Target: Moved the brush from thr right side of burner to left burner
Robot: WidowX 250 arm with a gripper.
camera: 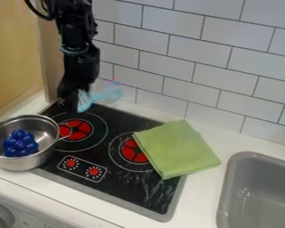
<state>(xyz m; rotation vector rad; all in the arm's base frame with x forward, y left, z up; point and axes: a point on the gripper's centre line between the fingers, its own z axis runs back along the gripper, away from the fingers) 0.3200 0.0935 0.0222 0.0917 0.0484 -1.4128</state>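
The black gripper (69, 101) hangs over the back left corner of the black stove, behind the left burner (77, 129). Light blue and partly see-through, the brush (98, 96) lies right against the gripper's right side in the view. Its fan-shaped end meets the gripper, and its other end points right, in front of the tiled wall. I cannot tell whether the gripper holds the brush or whether the brush rests on anything.
A metal pot (42, 154) with a blue bunch of balls (20, 143) stands at the stove's left edge. A folded green cloth (177, 148) partly covers the right burner (132, 151). The grey sink (256, 196) is at the right, and the tiled wall (192, 58) stands behind.
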